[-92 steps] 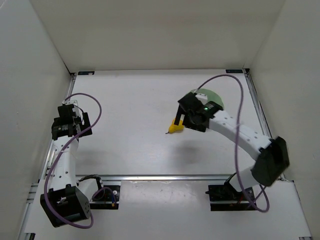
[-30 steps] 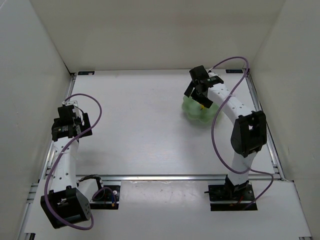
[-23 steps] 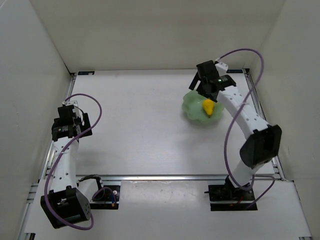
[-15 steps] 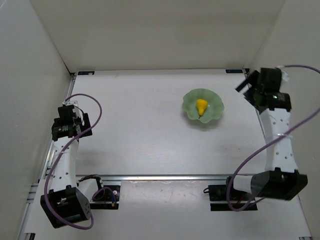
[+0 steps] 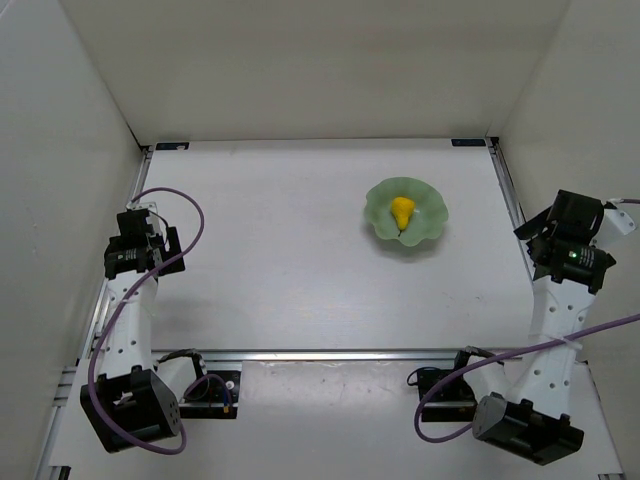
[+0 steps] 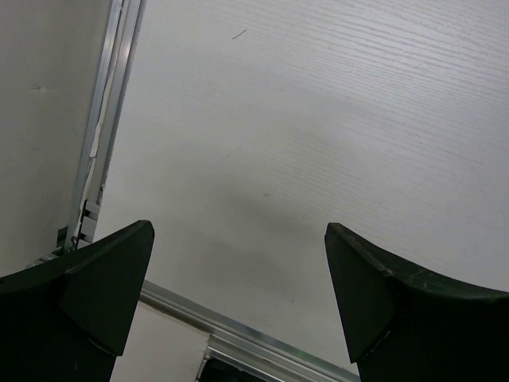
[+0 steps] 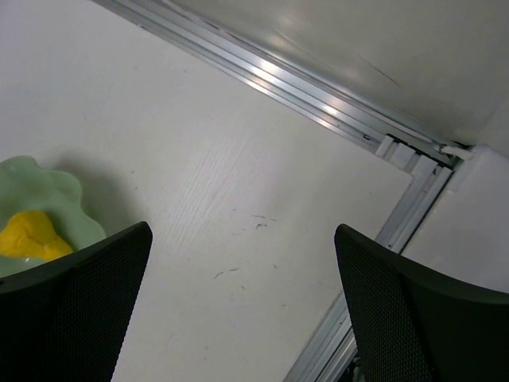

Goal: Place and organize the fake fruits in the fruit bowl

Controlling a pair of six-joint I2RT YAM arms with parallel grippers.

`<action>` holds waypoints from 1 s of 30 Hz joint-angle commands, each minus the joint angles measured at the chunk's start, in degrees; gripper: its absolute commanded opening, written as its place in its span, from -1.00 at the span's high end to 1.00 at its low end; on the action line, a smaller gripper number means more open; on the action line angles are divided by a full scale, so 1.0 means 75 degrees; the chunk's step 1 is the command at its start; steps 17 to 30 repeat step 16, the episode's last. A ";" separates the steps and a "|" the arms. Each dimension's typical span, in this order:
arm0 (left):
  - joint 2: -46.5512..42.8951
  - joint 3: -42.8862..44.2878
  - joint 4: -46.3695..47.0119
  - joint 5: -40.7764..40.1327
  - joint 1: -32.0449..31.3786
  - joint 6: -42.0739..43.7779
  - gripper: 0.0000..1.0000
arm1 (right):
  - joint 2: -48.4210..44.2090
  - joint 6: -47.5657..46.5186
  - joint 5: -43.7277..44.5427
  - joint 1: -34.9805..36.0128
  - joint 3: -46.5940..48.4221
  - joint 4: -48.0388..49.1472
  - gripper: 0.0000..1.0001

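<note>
Plain white walls box in a white, faintly grained desk edged with aluminium rails. The left arm stands folded by the left rail, its jaws wide apart, gripping nothing. The right arm rises at the right rail, jaws equally wide. The mint-green scalloped fruit bowl sits on the desk's far right part, well apart from both arms. The yellow pear lies inside it.

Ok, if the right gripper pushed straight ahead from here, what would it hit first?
Probably the bare white tabletop: the right gripper, fingers open, frames that, aluminium edge rail beyond. The mint-green scalloped bowl with the yellow plastic pear lies off to one side.
</note>
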 commanded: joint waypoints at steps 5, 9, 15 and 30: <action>0.0013 -0.0008 0.0105 0.0157 -0.0030 0.0013 -1.00 | -0.0078 0.0083 0.0568 0.0000 -0.0074 -0.0056 -1.00; 0.0013 -0.0008 0.0105 0.0157 -0.0030 0.0013 -1.00 | -0.0077 0.0083 0.0416 0.0000 -0.0145 -0.0056 -1.00; 0.0013 -0.0008 0.0105 0.0157 -0.0030 0.0013 -1.00 | -0.0007 0.0083 0.0252 0.0000 -0.0215 0.0014 -1.00; 0.0013 -0.0008 0.0105 0.0157 -0.0030 0.0013 -1.00 | -0.0007 0.0083 0.0251 0.0000 -0.0215 0.0014 -1.00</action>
